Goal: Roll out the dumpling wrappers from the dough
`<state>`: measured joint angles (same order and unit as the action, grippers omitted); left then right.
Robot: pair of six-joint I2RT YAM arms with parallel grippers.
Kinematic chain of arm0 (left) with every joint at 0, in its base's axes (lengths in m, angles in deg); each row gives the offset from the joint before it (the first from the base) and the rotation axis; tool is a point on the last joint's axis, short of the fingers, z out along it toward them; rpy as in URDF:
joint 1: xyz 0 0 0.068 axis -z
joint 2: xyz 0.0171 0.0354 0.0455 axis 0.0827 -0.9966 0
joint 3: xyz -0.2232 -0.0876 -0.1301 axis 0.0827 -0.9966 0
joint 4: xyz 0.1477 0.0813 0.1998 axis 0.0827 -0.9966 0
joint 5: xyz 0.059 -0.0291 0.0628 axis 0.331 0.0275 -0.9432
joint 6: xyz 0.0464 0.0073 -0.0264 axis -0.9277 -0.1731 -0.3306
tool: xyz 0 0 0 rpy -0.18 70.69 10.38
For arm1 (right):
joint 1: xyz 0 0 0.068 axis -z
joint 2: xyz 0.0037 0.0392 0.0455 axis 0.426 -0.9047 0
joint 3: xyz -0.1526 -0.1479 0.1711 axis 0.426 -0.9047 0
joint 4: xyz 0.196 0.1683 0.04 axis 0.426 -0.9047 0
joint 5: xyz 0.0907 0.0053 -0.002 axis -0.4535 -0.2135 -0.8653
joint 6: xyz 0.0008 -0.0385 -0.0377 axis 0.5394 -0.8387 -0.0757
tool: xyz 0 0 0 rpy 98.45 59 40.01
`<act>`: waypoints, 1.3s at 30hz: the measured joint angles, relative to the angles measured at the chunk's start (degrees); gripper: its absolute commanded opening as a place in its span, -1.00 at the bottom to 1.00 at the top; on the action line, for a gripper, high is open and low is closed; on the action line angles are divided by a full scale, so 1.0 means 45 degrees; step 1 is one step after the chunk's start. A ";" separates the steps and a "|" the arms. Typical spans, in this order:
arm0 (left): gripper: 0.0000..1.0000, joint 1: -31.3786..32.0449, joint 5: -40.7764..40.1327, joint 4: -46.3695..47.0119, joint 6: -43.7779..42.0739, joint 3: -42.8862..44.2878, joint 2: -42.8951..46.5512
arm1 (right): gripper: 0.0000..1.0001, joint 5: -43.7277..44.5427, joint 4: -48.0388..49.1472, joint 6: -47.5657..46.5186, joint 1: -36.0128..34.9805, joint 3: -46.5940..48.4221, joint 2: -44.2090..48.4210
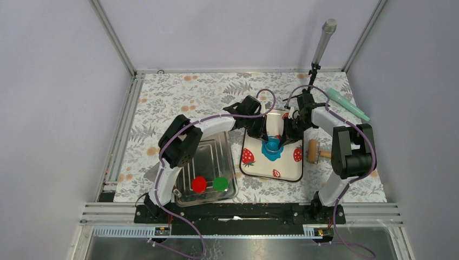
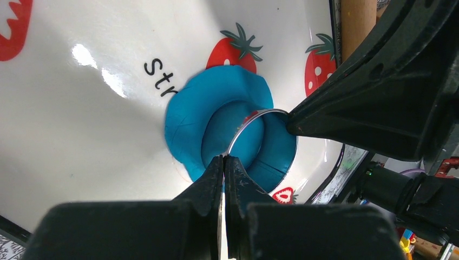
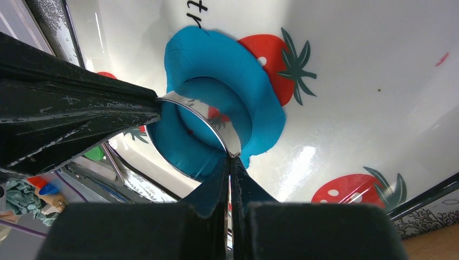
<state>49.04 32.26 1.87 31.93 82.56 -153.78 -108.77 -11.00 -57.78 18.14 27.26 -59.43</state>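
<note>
Nearest, we see steel tray on table, near-left of left hand, with red disc and green disc at its near end. Further in, left hand pinched tight on rim of ring cutter. Right hand pinched on opposite rim. Cutter stands on dough, a blue ragged patch directly beneath both hands, on strawberry tray. Rolling pin just right of right hand. Beyond right hand, teal tool.
</note>
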 measured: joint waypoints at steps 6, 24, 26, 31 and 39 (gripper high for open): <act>-1.00 0.0010 0.0053 0.0525 0.0005 -0.0350 0.0024 | -1.00 -0.0010 0.0029 -0.0044 0.0024 0.0034 -0.0155; -1.00 0.0175 -0.0787 0.4823 -0.0505 -0.3691 0.1350 | -1.00 -0.0282 0.0000 -0.0214 0.0039 0.0112 -0.0495; -1.00 0.0180 -0.0811 0.4945 -0.0544 -0.3774 0.1384 | -1.00 -0.0296 0.0000 -0.0223 0.0039 0.0112 -0.0500; -0.39 0.0233 -0.1064 0.4852 -0.0622 -0.3832 0.1545 | -0.71 -0.0486 -0.0097 -0.0291 0.0058 0.0219 -0.0578; 0.01 -0.0039 -0.1622 0.3099 -0.1064 -0.4046 0.2885 | -0.24 -0.0427 -0.0782 -0.0763 0.0092 0.1447 -0.0996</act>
<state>48.86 24.96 15.82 27.15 64.35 -140.80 -110.70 -14.52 -61.21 18.56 33.77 -63.91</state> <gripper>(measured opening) 0.503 0.352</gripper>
